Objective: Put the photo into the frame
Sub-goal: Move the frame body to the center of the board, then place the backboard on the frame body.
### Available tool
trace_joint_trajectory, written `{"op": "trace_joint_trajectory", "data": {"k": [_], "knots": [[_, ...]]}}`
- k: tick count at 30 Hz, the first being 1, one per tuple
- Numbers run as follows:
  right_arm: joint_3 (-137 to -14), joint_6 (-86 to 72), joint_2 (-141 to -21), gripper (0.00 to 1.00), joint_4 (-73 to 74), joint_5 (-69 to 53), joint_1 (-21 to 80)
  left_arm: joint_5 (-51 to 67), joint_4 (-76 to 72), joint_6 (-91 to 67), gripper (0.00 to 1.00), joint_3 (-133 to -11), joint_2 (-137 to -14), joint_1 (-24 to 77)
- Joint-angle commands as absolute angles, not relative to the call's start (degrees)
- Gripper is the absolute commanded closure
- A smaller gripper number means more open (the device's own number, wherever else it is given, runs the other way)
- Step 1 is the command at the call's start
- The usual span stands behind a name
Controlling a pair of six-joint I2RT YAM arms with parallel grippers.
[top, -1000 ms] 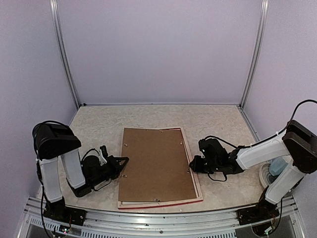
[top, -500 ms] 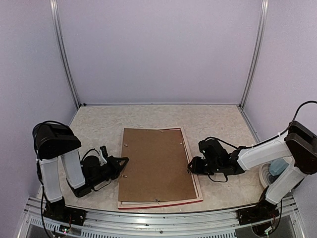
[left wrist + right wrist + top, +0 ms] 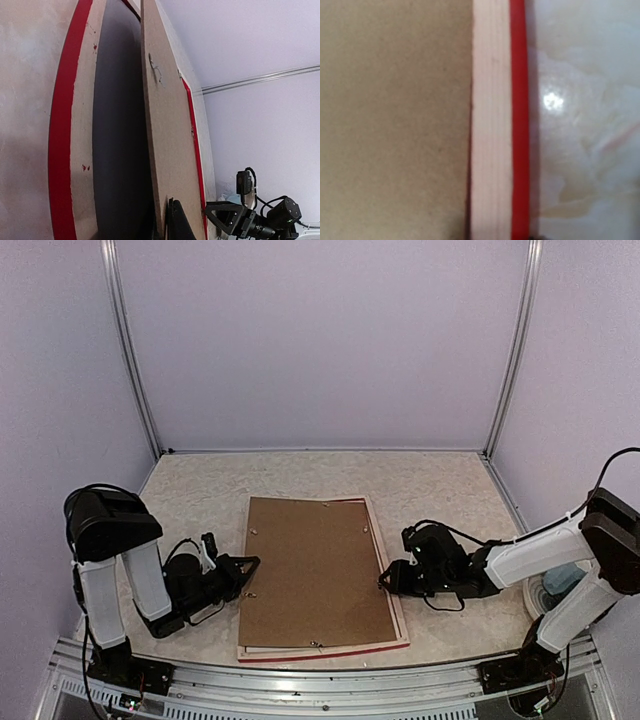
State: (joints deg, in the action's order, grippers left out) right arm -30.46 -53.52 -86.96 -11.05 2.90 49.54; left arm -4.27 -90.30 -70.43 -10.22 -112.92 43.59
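Note:
The frame (image 3: 401, 625) lies face down in the middle of the table, showing a pale wood back and a thin red edge. The brown backing board (image 3: 315, 570) rests on it. My left gripper (image 3: 248, 565) is shut on the board's left edge. In the left wrist view one black fingertip (image 3: 176, 225) lies on top of the board (image 3: 170, 140), which stands slightly off the frame (image 3: 62, 165) with a dark gap beneath. My right gripper (image 3: 385, 578) sits at the frame's right edge. The right wrist view is filled by that edge (image 3: 492, 125), and its fingers do not show. The photo is hidden.
A white and pale blue object (image 3: 555, 585) sits by the right arm's base at the table's right edge. Lilac walls and metal posts (image 3: 135, 360) close in the table on three sides. Small metal clips (image 3: 325, 506) dot the frame's back.
My right gripper has shifted slightly toward me and to the left, onto the frame's right edge. The left gripper, board and frame have not moved.

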Motion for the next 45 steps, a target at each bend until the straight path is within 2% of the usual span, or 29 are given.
{"op": "trace_joint_trajectory", "data": {"k": [1,9,25,36,39,45], "knots": [[-28.90,-54.18,-88.09,0.63,-15.44,-1.74,50.20,-6.21,-106.17,-60.19,1.00,-8.97,-112.22,44.05],[-28.65,-54.40,-87.98,0.63,-16.17,-2.20,50.24,-5.42,-106.16,-57.91,1.00,-9.38,-109.23,44.12],[-29.26,-53.99,-87.97,0.64,-16.36,-3.57,50.27,-7.78,-106.15,-58.57,1.00,-10.01,-116.19,44.47],[-30.03,-53.46,-89.17,0.63,-15.88,-4.11,50.27,-5.60,-106.17,-59.38,1.00,-9.81,-116.59,44.43],[-30.48,-53.35,-89.84,0.62,-16.32,-4.94,50.27,-5.25,-106.17,-59.73,0.95,-9.46,-116.14,44.36],[-30.76,-53.35,-90.40,0.61,-17.04,-5.30,50.49,-5.48,-105.96,-59.99,0.80,-8.40,-115.26,44.38]]}}
